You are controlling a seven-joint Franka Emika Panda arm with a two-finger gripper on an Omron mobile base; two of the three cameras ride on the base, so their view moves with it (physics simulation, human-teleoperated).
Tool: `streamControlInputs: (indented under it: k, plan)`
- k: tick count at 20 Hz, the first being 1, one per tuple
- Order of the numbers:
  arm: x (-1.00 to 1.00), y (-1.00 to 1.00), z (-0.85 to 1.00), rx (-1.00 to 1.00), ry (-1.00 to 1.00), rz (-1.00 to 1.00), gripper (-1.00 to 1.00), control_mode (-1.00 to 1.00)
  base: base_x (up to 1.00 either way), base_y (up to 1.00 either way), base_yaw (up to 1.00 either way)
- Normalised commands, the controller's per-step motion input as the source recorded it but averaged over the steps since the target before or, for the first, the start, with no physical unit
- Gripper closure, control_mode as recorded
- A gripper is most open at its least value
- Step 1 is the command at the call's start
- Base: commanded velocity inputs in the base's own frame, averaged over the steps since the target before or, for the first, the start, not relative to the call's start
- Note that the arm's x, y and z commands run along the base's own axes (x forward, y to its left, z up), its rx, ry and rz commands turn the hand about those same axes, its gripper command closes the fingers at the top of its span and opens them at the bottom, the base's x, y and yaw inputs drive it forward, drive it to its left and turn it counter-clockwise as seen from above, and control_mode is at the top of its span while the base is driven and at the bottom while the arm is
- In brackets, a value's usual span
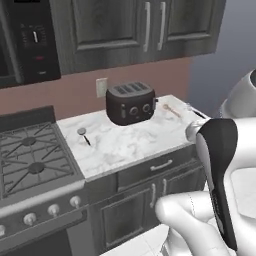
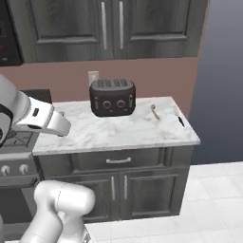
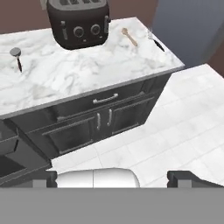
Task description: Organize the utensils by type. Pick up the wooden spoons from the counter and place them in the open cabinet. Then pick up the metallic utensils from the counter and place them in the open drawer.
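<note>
1. A white robot arm stands back from the white, grey-veined marble counter (image 3: 87,74), its gripper (image 3: 113,177) high above the pale tiled floor and holding nothing. The two dark fingertips sit far apart at the bottom corners of the hand view, so the fingers are spread wide.

2. The job appears to be at its first step: no utensil has been lifted. The light tan wooden spoon (image 3: 129,36) lies flat on the counter at about 1 o'clock in the hand view, just beside the black four-slot toaster (image 3: 78,22) on its right.

3. In the hand view the spoon's long axis runs diagonally, its small oval bowl toward 11 o'clock near the wall and its handle toward 5 o'clock, toward the counter's front.

4. A fork-like metal utensil with a dark handle (image 3: 155,40) lies near the counter's right edge, roughly parallel to the spoon. A round-headed metal utensil with a dark handle (image 3: 17,57) lies well apart at 10 o'clock, its handle pointing toward the front.

5. The next move likely calls for reaching forward over the counter, lowering above the spoon's handle and turning the fingers to close across its thin width.

6. The dark grey upper cabinets (image 2: 111,28) and the drawer below the counter (image 3: 105,99) look closed here.
</note>
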Motion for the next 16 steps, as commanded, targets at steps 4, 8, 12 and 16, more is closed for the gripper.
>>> streamControlInputs:
  k: [4, 8, 12, 16]
  plan:
    - [0.00, 0.00, 0.00, 0.00, 0.00, 0.00, -1.00, 1.00, 0.60, -0.28, 0.85]
    - [0.00, 0.00, 0.00, 0.00, 0.00, 0.00, -1.00, 1.00, 0.24, -0.49, 0.63]
    - [0.00, 0.00, 0.00, 0.00, 0.00, 0.00, -1.00, 1.00, -0.18, -0.28, 0.12]
    - [0.00, 0.00, 0.00, 0.00, 0.00, 0.00, -1.00, 1.00, -0.40, -0.40, -0.08]
